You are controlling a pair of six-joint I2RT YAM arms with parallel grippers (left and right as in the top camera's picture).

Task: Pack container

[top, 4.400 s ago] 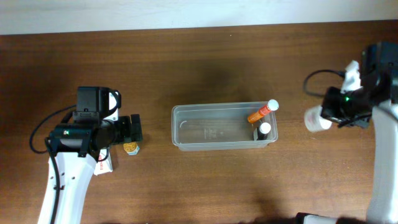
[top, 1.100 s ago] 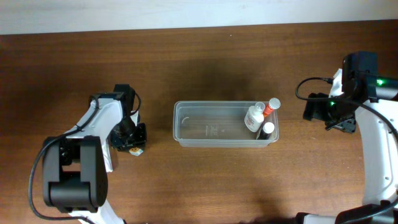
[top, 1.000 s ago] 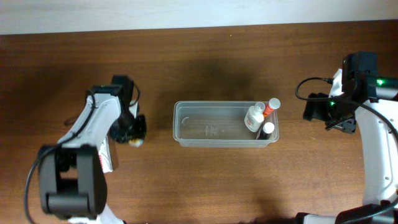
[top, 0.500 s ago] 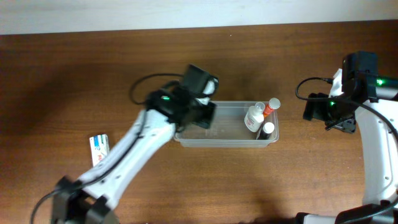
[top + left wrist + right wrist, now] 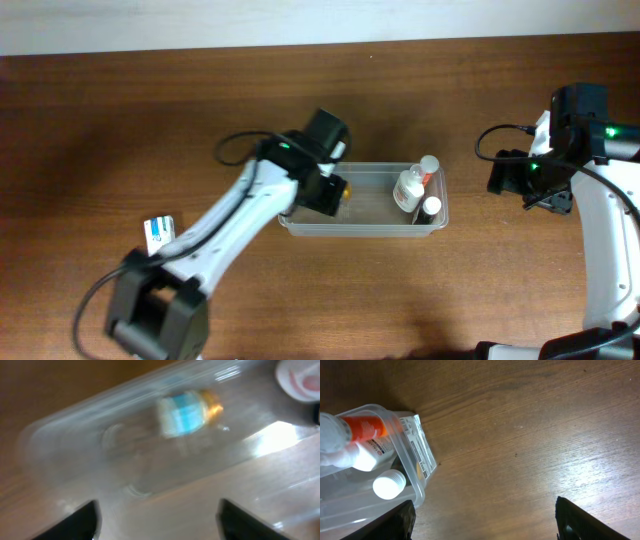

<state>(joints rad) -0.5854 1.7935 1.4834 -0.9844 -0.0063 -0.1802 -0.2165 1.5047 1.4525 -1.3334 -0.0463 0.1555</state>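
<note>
Container (image 5: pixel 352 228) sits mid-frame on the desk (image 5: pixel 300 100). Left end effector (image 5: pixel 157 510) hovers over its left end, fingers wide, released. Blurred small blue-label bottle (image 5: pixel 187 410) is inside. White bottle (image 5: pixel 407 188) and orange tube (image 5: pixel 431 170) are at the container's right end. Right end effector (image 5: pixel 482 510) is at frame right, released, empty, apart from the container.

The brown wooden table (image 5: pixel 400 100) carries the clear plastic container (image 5: pixel 370 205), standing just under the left gripper (image 5: pixel 160 519) and apart from the right gripper (image 5: pixel 485 520). A small white and blue box (image 5: pixel 157 233) lies well apart from the left gripper, beside its arm.
</note>
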